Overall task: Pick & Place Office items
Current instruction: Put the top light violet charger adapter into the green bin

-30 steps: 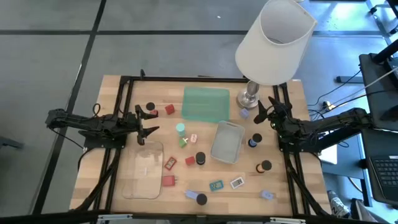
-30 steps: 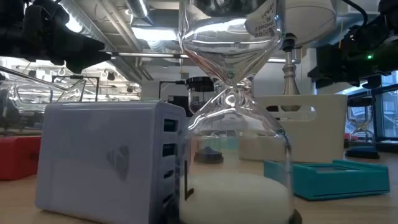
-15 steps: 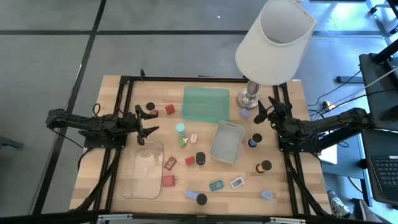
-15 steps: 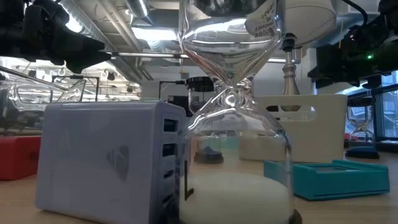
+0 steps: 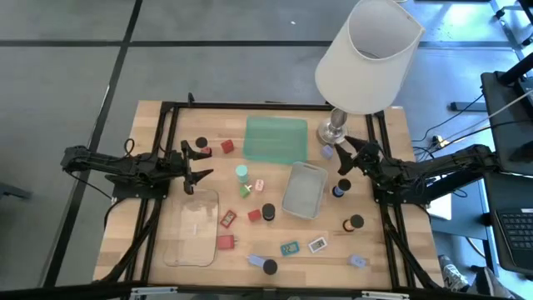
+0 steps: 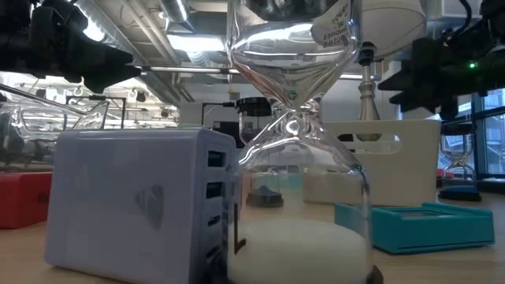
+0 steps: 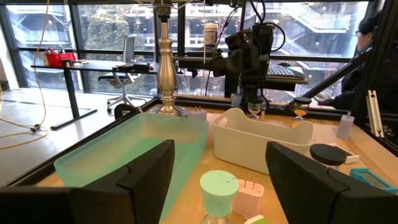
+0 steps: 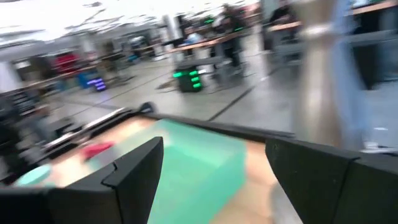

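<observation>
The office items lie scattered over the wooden table: red blocks point(image 5: 226, 147), black round caps point(image 5: 268, 212), a teal-topped piece point(image 5: 241, 172), pale blue-grey pieces point(image 5: 358, 261) and small cards point(image 5: 317, 244). My left gripper point(image 5: 205, 162) hovers open at the left side, level, facing the teal-topped piece point(image 7: 219, 186) and touching nothing. Beside the lamp base, at the right side, my right gripper point(image 5: 341, 156) hovers open and holds nothing. It faces the green tray point(image 8: 193, 155).
A green tray point(image 5: 276, 138) stands at the far middle, a grey tray point(image 5: 304, 190) right of centre and a clear tray point(image 5: 193, 227) at the near left. A white-shaded lamp point(image 5: 366, 54) stands at the far right on its metal base point(image 5: 335, 129). A black frame point(image 5: 166, 167) runs along the table's edges.
My right gripper has swung at the wrist, from facing the lamp base at the far edge round toward the table's left and middle, and has rolled a little. Its fingers stay equally far apart. Nothing on the table has moved.
</observation>
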